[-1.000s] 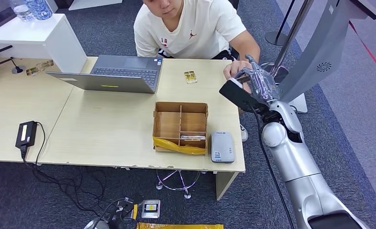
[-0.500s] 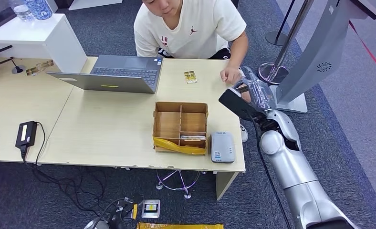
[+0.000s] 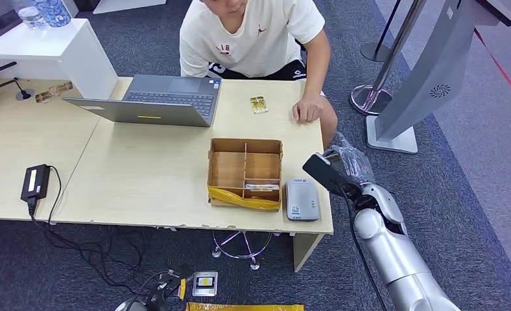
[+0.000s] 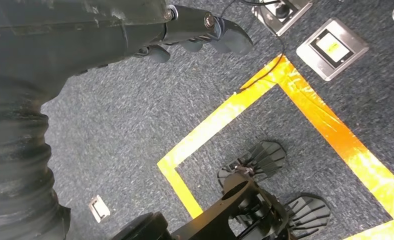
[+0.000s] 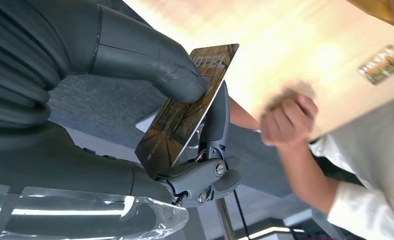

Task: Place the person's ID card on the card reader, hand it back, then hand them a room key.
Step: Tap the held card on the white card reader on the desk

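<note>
at lower right of the head view, the right robot hand (image 3: 344, 165) pinched the card (image 5: 185, 112) by one edge, so it could slip before reaching the card reader (image 3: 302, 199).

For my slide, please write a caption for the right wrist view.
Right hand pinches a brown printed card near the person's fist.

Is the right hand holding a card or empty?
Holding. In the right wrist view the right hand pinches a card between thumb and fingers.
</note>
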Action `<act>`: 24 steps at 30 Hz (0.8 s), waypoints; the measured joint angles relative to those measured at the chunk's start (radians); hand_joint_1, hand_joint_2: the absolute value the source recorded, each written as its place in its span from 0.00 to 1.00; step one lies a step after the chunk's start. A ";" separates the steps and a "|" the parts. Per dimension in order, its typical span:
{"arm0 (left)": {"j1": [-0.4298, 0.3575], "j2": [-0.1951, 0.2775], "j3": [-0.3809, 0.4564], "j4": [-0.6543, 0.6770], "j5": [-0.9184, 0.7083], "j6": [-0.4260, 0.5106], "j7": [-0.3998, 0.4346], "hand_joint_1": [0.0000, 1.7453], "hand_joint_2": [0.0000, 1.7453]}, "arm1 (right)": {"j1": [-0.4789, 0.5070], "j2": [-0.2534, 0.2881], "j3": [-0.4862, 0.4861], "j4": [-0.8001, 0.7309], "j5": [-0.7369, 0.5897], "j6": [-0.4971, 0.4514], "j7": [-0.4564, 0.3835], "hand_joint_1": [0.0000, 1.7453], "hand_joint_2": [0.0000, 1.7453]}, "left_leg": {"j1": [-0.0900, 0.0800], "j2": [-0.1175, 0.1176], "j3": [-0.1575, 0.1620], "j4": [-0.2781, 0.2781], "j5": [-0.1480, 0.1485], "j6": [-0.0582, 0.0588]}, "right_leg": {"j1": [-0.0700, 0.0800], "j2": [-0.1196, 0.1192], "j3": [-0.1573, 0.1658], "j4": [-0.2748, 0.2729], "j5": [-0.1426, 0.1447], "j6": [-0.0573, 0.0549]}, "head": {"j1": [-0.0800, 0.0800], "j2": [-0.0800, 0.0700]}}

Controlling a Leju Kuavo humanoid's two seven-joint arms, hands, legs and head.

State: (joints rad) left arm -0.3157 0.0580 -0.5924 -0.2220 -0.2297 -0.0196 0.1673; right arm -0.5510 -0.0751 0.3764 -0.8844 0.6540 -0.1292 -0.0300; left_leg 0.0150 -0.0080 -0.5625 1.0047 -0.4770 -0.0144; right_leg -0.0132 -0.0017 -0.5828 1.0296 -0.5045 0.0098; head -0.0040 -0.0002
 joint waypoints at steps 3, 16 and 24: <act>0.001 0.000 0.002 0.000 -0.001 -0.001 0.012 0.00 1.00 | 0.020 -0.005 0.000 0.033 -0.008 -0.009 -0.006 1.00 1.00 | 0.000 0.000 0.000 0.000 0.000 0.000 | 0.000 0.000 0.000 0.000 0.000 0.000 | 0.000 0.000; 0.003 -0.001 0.012 0.000 0.008 -0.001 0.028 0.00 1.00 | 0.077 -0.008 0.004 0.150 -0.066 0.027 -0.039 1.00 1.00 | 0.000 0.001 0.000 0.000 0.000 0.000 | 0.000 0.000 0.000 0.000 0.000 0.000 | 0.000 0.000; 0.009 -0.001 0.012 0.000 0.010 -0.001 0.028 0.00 1.00 | 0.076 -0.009 0.004 0.152 -0.089 -0.016 -0.016 1.00 1.00 | 0.000 0.001 0.000 0.000 0.000 0.000 | 0.000 0.001 0.000 0.000 0.000 0.000 | 0.000 0.000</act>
State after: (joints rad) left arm -0.3070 0.0573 -0.5802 -0.2220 -0.2198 -0.0206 0.1957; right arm -0.4752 -0.0842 0.3803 -0.7322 0.5653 -0.1456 -0.0459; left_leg 0.0149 -0.0074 -0.5625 1.0046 -0.4771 -0.0144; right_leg -0.0132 -0.0012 -0.5826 1.0296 -0.5043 0.0096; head -0.0042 -0.0004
